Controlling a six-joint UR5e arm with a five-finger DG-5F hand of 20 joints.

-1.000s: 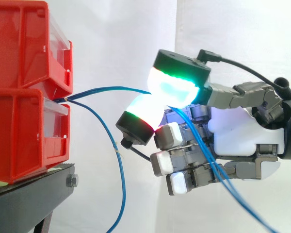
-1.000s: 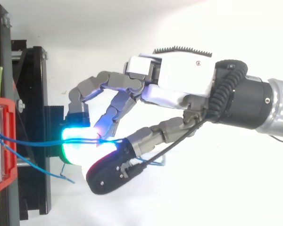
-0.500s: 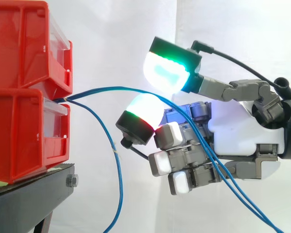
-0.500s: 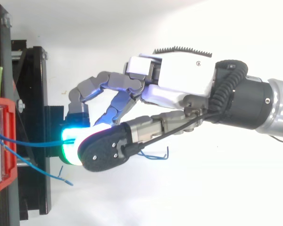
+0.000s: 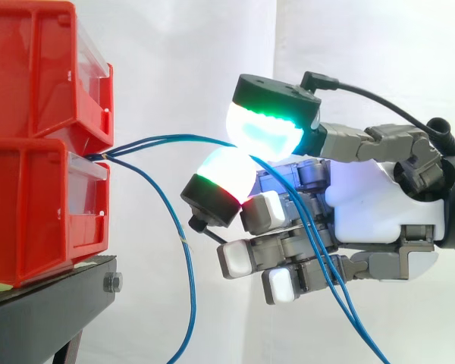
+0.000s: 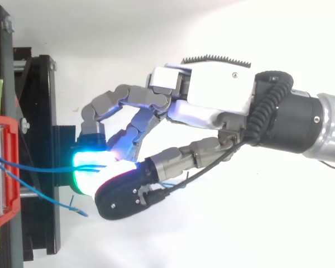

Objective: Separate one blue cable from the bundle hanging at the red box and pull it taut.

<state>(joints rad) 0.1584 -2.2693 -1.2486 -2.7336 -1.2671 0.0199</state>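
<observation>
Our robot hand (image 5: 364, 205) pinches the blue cable (image 5: 174, 138) between its glowing pads (image 5: 265, 133), right of the red box (image 5: 38, 197). Two strands seem caught; we should release one, then draw steadily rightward until taut.

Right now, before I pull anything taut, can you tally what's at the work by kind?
red bins: 2, stacked
blue cables: 3, two pinched between the pads of the hand, one hanging free
black stand: 1
Total: 6
</observation>
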